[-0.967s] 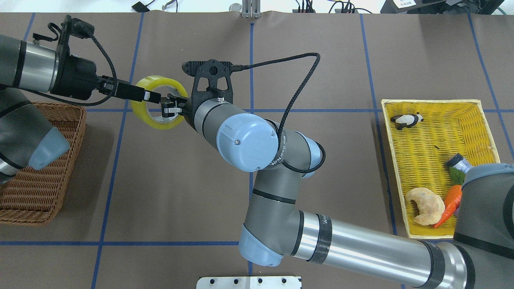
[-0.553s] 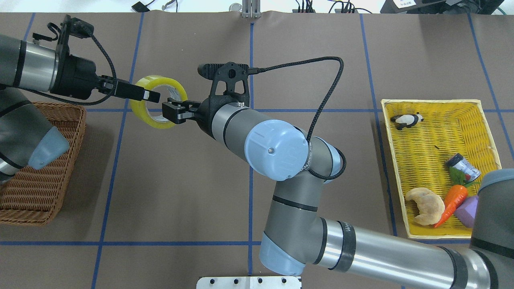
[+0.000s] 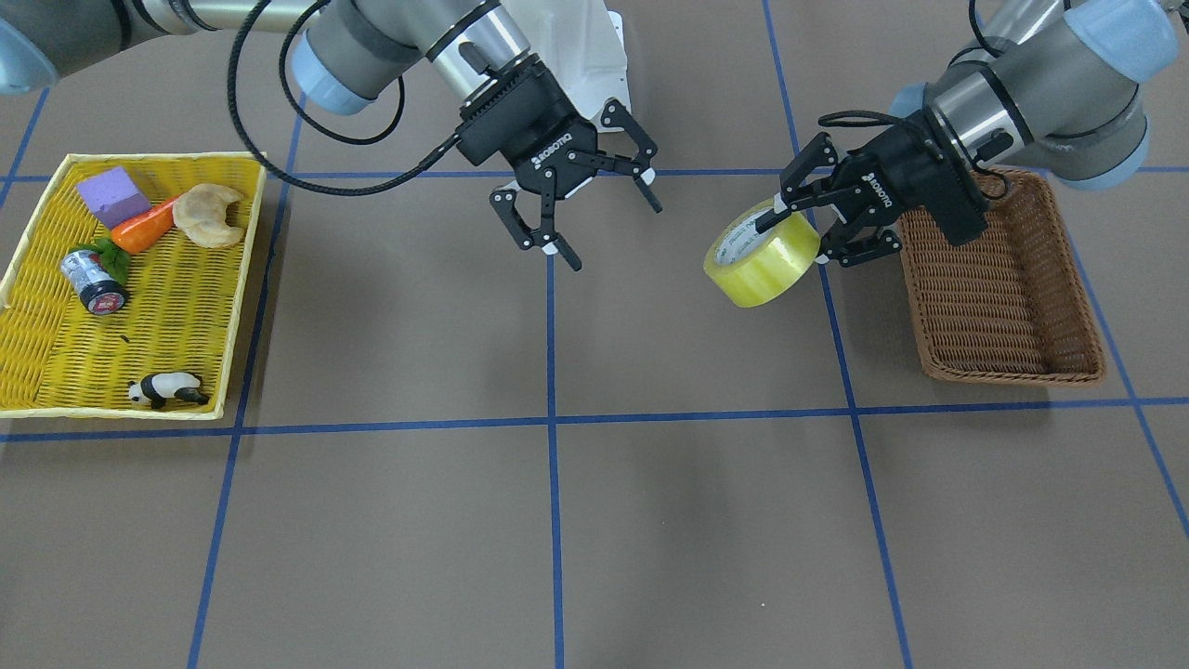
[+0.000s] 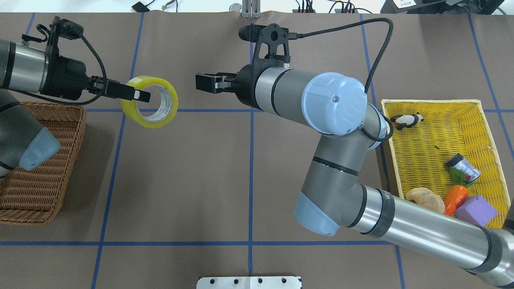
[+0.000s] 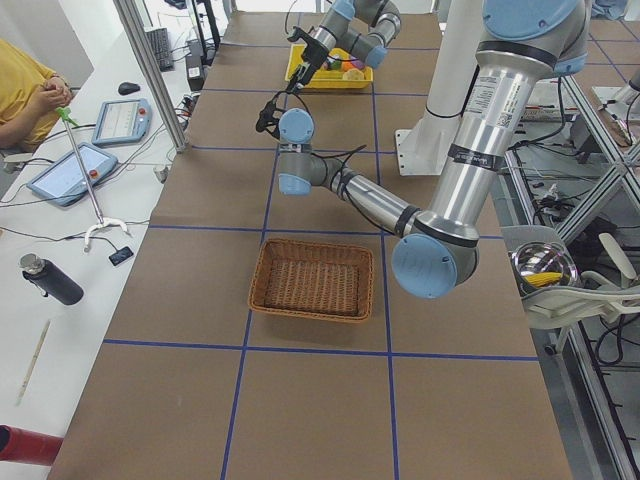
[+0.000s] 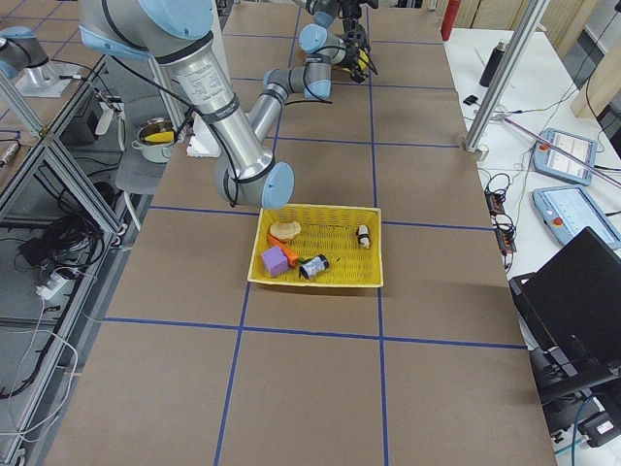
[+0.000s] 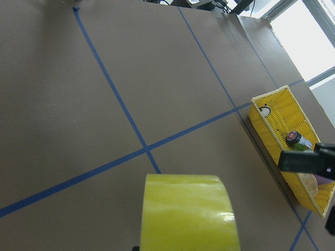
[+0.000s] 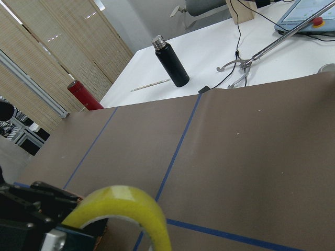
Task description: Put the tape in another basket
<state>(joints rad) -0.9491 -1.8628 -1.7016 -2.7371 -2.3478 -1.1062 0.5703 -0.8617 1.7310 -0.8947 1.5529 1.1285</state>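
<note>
The yellow-green tape (image 4: 130,112) hangs in the air over the table, held by its wall in my left gripper (image 4: 140,96), which is shut on it. In the front view the tape (image 3: 766,269) hangs just beside the rim of the dark-brown wicker basket (image 3: 1003,288), with the left gripper (image 3: 799,237) on it. That basket (image 4: 40,168) lies under my left arm and looks empty. My right gripper (image 3: 608,230) is open and empty, away from the tape, near the table's middle (image 4: 200,82). The tape fills the bottom of the left wrist view (image 7: 188,214) and shows in the right wrist view (image 8: 125,209).
A bright yellow woven basket (image 4: 433,136) at the right holds a toy panda (image 4: 407,119), a dark jar (image 4: 464,166), a carrot (image 4: 455,198), a purple block (image 4: 476,208) and a croissant (image 4: 425,198). Blue tape lines cross the brown table cover.
My right gripper has let go of the tape, opened and drawn back to the right. My left gripper keeps the tape and has shifted it slightly left, toward the brown basket.
</note>
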